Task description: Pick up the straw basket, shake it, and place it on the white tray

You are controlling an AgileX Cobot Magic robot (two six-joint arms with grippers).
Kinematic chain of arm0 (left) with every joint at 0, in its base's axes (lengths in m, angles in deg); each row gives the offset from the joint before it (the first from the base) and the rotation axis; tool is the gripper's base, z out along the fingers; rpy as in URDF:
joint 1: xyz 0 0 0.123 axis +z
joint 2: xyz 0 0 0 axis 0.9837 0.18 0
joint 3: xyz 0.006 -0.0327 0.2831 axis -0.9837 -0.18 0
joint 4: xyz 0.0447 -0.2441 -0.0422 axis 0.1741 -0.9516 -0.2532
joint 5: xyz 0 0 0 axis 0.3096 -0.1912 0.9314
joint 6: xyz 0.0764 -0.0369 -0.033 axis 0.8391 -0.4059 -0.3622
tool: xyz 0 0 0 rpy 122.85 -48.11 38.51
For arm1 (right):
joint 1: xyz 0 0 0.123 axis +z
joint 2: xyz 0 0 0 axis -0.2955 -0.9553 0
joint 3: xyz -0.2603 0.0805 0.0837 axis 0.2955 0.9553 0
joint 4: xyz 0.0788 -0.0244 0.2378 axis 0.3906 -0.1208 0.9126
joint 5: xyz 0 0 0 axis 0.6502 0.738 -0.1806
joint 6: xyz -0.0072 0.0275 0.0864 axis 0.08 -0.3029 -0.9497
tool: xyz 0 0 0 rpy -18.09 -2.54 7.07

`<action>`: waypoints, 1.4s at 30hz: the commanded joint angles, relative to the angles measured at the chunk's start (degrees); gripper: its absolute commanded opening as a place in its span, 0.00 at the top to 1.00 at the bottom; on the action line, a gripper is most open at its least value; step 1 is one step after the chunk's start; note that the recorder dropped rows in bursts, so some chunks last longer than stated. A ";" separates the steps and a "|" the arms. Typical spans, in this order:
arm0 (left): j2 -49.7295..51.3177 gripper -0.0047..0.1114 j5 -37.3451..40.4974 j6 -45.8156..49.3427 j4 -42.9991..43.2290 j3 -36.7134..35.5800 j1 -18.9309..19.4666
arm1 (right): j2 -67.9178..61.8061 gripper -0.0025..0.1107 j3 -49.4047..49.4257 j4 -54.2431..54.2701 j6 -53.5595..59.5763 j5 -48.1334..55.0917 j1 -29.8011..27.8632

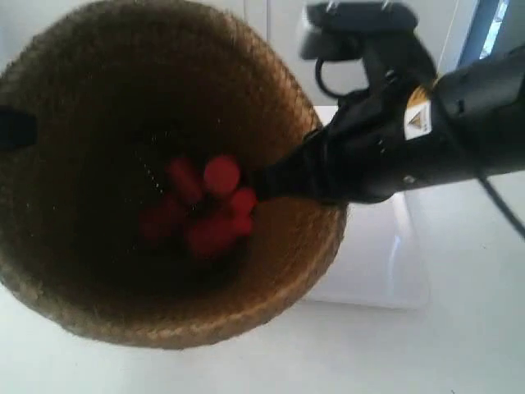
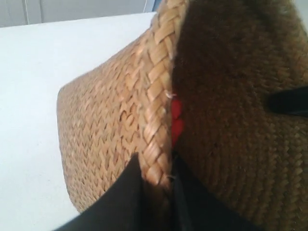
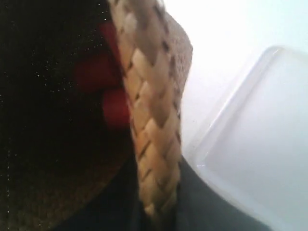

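Observation:
The straw basket (image 1: 98, 90) is held up close to the exterior camera and fills most of that view, its dark inside holding several red pieces (image 1: 205, 209). My right gripper (image 3: 156, 192) is shut on the braided rim (image 3: 149, 120), one finger inside and one outside; the exterior view shows this arm at the right, gripping the rim (image 1: 316, 176). My left gripper (image 2: 156, 180) is shut on the opposite rim (image 2: 156, 96). The white tray (image 1: 373, 263) lies on the table below and to the right of the basket, partly hidden by it; it also shows in the right wrist view (image 3: 260, 139).
A white table (image 1: 459, 345) spreads under everything. The black arm (image 1: 443, 123) at the exterior view's right crosses above the tray, with cables behind it. A sliver of the other gripper (image 1: 15, 127) shows at the left edge.

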 commanded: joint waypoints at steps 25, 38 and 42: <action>-2.27 0.96 -0.47 -2.09 1.91 2.29 -0.08 | -2.07 0.98 -3.07 0.00 2.80 -1.15 0.52; -1.62 0.96 3.37 -3.31 4.86 4.89 -0.54 | 2.39 0.98 -0.07 -0.87 0.55 0.50 1.15; -1.55 0.96 2.83 -5.69 6.13 5.54 -0.54 | 2.82 0.98 0.06 -1.21 0.55 0.74 1.01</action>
